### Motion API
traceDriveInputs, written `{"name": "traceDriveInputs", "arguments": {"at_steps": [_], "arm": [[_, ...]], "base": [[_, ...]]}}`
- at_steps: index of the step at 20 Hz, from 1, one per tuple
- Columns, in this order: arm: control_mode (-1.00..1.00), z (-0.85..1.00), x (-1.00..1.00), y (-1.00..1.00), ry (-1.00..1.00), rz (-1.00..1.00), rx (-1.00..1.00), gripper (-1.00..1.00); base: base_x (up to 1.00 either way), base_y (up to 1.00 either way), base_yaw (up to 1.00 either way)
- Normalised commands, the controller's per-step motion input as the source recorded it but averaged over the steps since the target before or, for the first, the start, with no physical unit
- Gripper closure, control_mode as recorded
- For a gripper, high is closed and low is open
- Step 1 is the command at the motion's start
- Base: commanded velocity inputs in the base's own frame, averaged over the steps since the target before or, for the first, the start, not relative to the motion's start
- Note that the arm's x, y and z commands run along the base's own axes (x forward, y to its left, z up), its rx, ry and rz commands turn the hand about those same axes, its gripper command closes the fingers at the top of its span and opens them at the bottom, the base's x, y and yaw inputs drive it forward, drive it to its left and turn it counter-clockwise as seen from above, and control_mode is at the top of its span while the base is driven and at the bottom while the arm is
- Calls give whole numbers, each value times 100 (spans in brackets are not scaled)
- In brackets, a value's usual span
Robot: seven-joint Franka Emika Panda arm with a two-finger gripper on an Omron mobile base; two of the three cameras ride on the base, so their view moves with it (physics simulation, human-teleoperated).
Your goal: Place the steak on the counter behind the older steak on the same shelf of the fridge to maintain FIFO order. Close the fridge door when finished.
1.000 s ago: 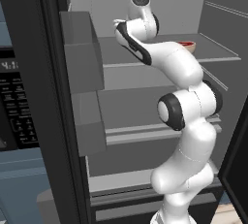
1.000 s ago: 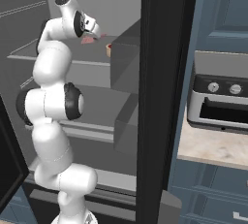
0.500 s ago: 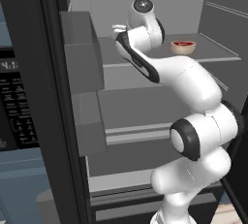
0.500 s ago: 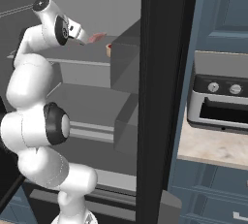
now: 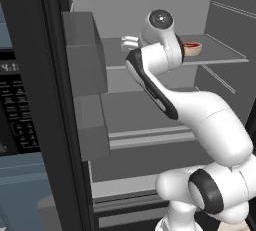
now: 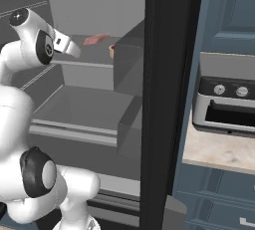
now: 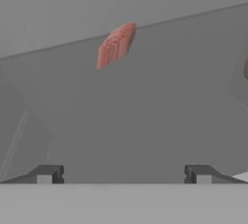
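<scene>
The steak lies bare on the fridge's top shelf, close to the back wall; in the right base view the steak sits behind the older steak, whose tan dish peeks past a door bin. The older steak stands at the right of the shelf. My gripper is open and empty, drawn back to the shelf's front, well short of the steak. It shows as gripper and gripper at the shelf's left front.
Both fridge doors stand open: the left door with grey bins, the right door with a bin. A black microwave is left of the fridge. The counter carries a toaster oven.
The arm has folded back and the open gripper has pulled away from the steak toward the shelf's front left. The steak stays on the shelf.
</scene>
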Motion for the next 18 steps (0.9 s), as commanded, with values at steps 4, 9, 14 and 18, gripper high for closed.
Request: {"name": "traceDriveInputs", "arguments": {"at_steps": [4,9,14,18], "arm": [[-100,2,-100,-1,0,0,0,-100],[-100,0,-100,-13,0,0,0,-100],[-100,-1,-93,-55,0,5,0,-100],[-100,-8,-44,-65,0,7,-2,-100]], "base": [[0,0,0],[0,0,0],[0,0,0],[0,0,0]]}}
